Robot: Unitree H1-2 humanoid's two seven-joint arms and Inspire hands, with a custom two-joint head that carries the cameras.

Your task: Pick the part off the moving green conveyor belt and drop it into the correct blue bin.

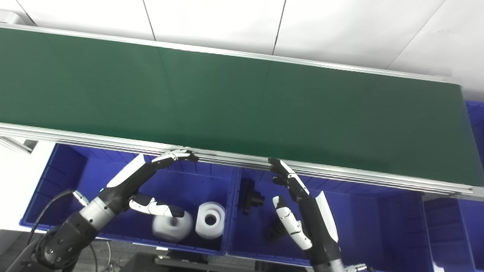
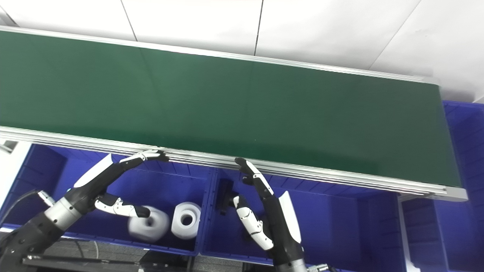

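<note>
Both hands sit nearest the camera, low over the bins. I read the left hand (image 1: 149, 181) as open and empty, fingers reaching to the aluminium front rail (image 1: 340, 175), thumb spread just above a blurred white ring-shaped part (image 1: 170, 226). Right hand (image 1: 298, 206) likewise open, nothing held, fingertips up at the rail.

That blurred white ring lies in the left blue plastic bin (image 1: 75, 166), touching or just beside a second white ring (image 1: 210, 220) which is sharp. I judge the blurred one as in motion, probably settling; it looks pale, smooth, cylindrical with a round central bore.

Black angular parts (image 1: 251, 197) lie in the middle blue bin (image 1: 370, 223), another partly hidden behind the right hand.

Long green conveyor belt (image 1: 242, 109): no part visible on it anywhere in either view.

Risks from here, my judgement: next part arrives while the hands are below rail level, so a late reach misses it; fingertips close to the rail could catch on it when lifting.
</note>
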